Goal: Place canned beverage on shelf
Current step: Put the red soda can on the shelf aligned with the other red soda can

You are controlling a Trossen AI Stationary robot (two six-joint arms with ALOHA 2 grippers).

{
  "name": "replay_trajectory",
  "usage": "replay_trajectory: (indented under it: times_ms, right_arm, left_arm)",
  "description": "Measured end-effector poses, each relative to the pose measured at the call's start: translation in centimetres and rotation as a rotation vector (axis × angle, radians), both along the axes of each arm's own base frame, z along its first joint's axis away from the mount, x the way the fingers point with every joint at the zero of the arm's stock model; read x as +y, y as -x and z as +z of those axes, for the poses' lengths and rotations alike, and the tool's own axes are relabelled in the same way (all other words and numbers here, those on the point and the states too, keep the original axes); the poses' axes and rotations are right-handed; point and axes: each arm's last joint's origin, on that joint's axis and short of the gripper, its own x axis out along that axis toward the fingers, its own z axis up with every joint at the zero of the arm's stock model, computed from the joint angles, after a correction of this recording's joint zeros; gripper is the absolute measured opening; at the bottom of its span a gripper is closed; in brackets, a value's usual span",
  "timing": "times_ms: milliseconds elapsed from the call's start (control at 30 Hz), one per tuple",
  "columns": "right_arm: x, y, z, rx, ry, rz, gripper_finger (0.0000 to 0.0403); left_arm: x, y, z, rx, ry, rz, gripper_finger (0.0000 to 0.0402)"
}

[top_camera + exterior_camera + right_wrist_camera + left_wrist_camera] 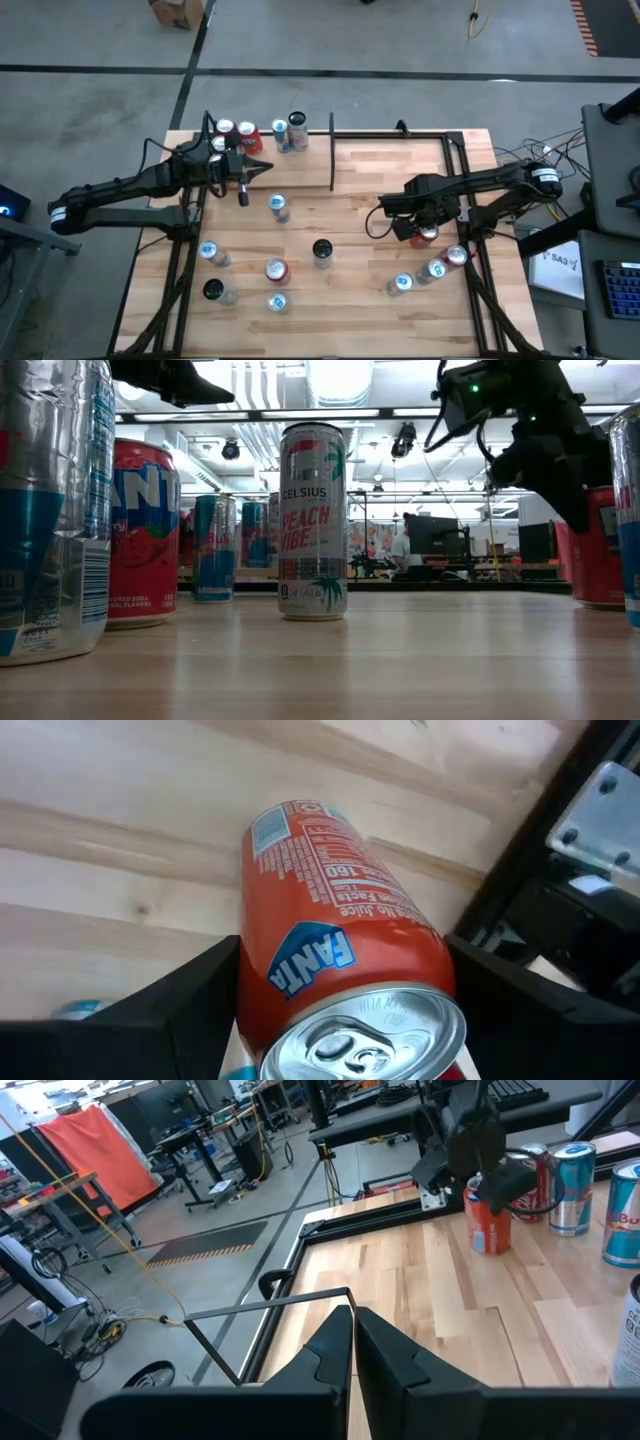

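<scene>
Wood tabletop — right end effector spread wide, orange Fanta can upright between its fingers.

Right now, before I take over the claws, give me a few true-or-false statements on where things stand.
1. The right claw straddles an orange Fanta can. True.
2. The left claw is wide open. False: its fingers are shut together, holding nothing.
3. The Fanta can lies on its side. False: it stands upright on the table.
4. The shelf already holds several cans. True.
5. The left claw hovers near the shelf. True.
</scene>
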Motion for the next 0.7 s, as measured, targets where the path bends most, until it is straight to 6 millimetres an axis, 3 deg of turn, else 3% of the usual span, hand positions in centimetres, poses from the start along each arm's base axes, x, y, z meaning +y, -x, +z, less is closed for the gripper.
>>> replay_trajectory:
  times_ms: [200, 467, 567, 700]
  right_arm:
    - [-0.9, -1.7, 6.2, -0.262, 0.172, 0.019, 0.0293]
    - [-2.8, -6.1, 15.0, -0.733, 0.452, 0.208, 0.0293]
    - [-3.6, -8.0, 16.7, -0.829, 0.507, 0.285, 0.0293]
    - [-4.7, -10.5, 17.3, -0.827, 0.515, 0.391, 0.0293]
  left_arm:
    - [0.1, -0.4, -0.2, 0.002, 0.005, 0.000, 0.0000]
    - [0.6, -1.9, -0.7, -0.005, 0.023, 0.003, 0.0000]
    - [0.8, -2.4, -0.8, -0.012, 0.028, 0.004, 0.0001]
    - [0.8, -2.7, -0.7, -0.030, 0.030, 0.003, 0.0017]
